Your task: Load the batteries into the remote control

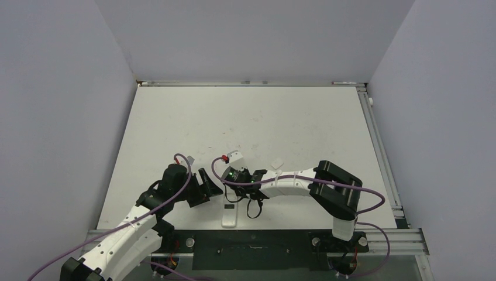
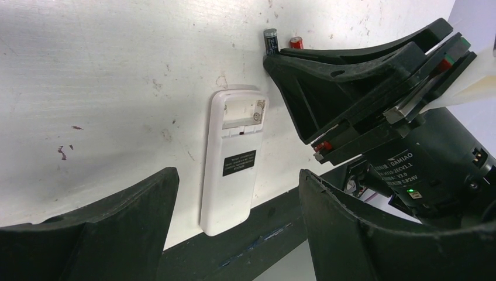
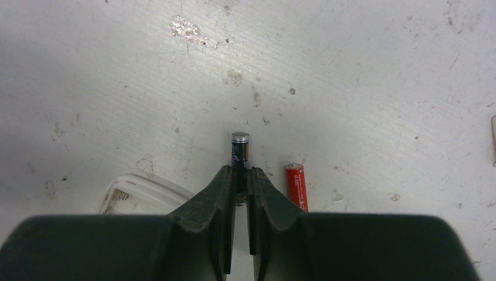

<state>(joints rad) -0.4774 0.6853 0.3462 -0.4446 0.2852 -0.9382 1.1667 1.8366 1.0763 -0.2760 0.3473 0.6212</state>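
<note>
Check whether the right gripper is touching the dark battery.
Touching. The right wrist view shows the right gripper pinching the dark battery from both sides, with no gap visible.

right claw (image 3: 240, 175) hard beside remote control (image 2: 231, 164), far table (image 1: 263, 123) open

Bright, even light; soft shadows

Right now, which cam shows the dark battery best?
Right wrist: the dark battery sits centred, pinched by the right end effector. Left wrist shows only part of it behind that end effector; top external hides it.
</note>
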